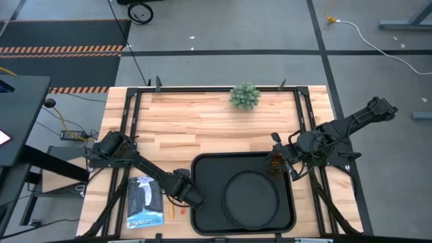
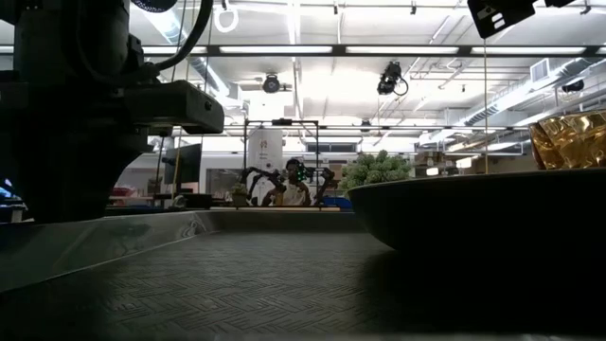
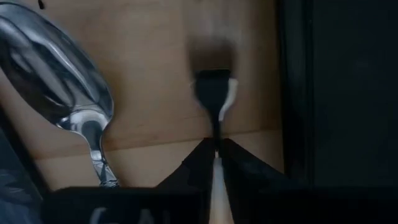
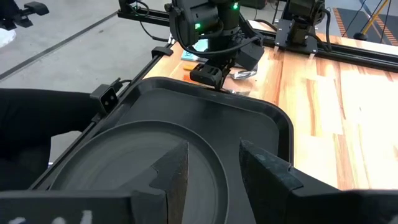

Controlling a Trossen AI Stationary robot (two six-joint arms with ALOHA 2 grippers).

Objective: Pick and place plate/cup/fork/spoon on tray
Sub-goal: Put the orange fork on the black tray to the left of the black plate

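Note:
The black tray (image 1: 202,169) lies at the table's near middle, with the round black plate (image 1: 251,197) on it. My left gripper (image 1: 194,200) is at the tray's left rim, shut on the fork (image 3: 214,93). The spoon (image 3: 62,81) lies on the wood beside it, bowl up. The amber cup (image 1: 275,167) stands at the tray's far right corner and also shows in the low view (image 2: 568,140). My right gripper (image 4: 214,168) is open and empty beside the cup, over the tray's right part. My left gripper pinches the fork's thin stem (image 3: 217,163) between its two fingers, just behind the head. The fingers point almost straight down. The head (image 3: 214,99) sticks out past the fingertips over the wood beside the tray's left rim. Whether the fork is lifted clear, I cannot tell.
A blue-and-black packet (image 1: 145,201) lies on the table left of the left gripper. A small green plant (image 1: 244,96) stands at the far middle edge. Bare wood lies between the plant and the tray.

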